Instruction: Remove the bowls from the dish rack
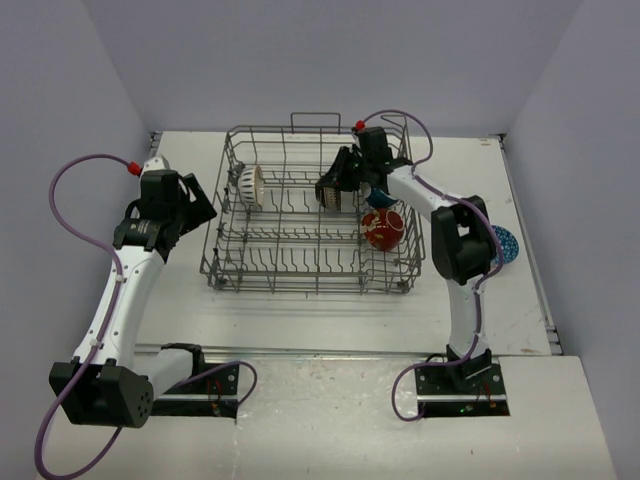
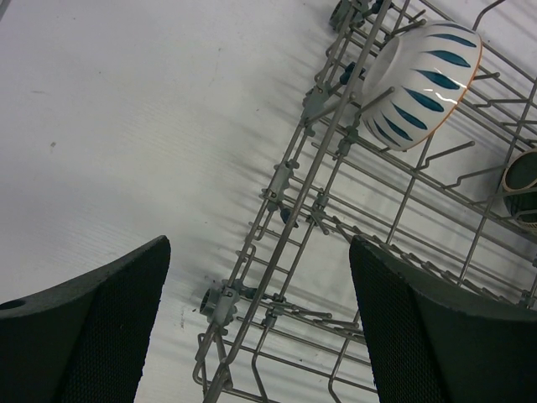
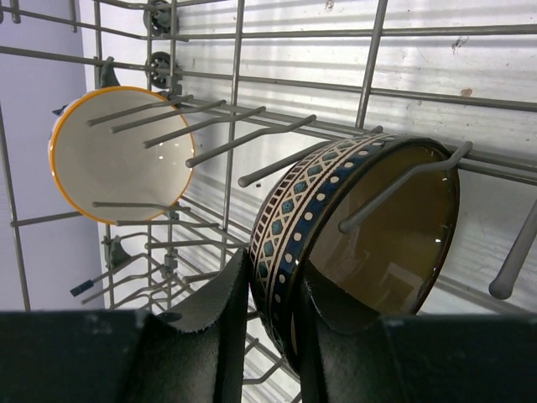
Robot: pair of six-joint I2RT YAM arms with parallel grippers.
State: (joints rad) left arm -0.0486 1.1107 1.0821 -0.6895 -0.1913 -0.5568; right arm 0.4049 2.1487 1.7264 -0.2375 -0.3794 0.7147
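The grey wire dish rack sits mid-table. A white bowl with dark stripes stands on edge among its back-left tines, also seen in the left wrist view and the right wrist view. A dark brown bowl with a blue patterned band leans on the back tines. My right gripper is shut on its rim, one finger outside and one inside. A red patterned bowl rests in the rack's right side. My left gripper hangs open beside the rack's left wall, holding nothing.
A blue patterned bowl sits on the table right of the rack, partly hidden behind my right arm. Upright tines surround the held bowl. Grey walls close in the table on three sides.
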